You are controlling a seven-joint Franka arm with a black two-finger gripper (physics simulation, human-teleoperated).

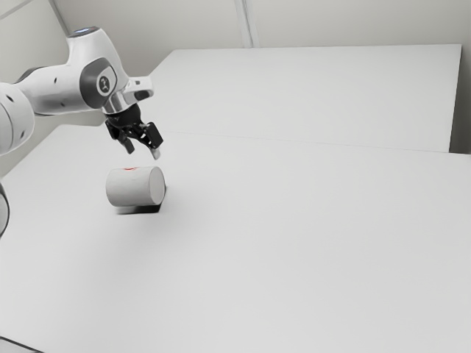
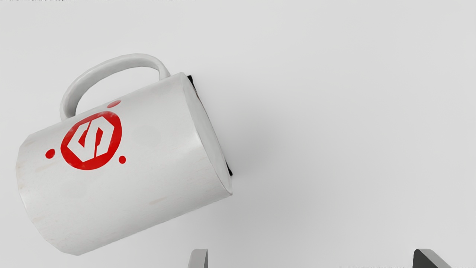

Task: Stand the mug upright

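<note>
- While the mug [image 1: 134, 187] lies on its side on the white table [image 1: 294, 250], left of centre in the exterior view, the gripper [image 1: 143, 151] hangs just above it, apart from it and holding nothing.
- Its fingers [image 2: 199, 259] stand wide apart, with bare table between them in the wrist view; the mug's body is off to one side of that gap, nearest one finger.
- Closing here would probably catch only air, since the mug is not between the fingers.
- Coming straight down could land one finger on the flat end [image 1: 157, 185] or the curved wall, and that push might roll or shove the mug.
- The handle [image 2: 137, 60] juts out on the side away from the fingers; it could check a roll one way, or snag a finger reaching round.
- A grip well off the middle may let the smooth body twist as it is tipped.
- Turned the wrong way, or let go while leaning, the mug could end mouth down or topple again.
</note>
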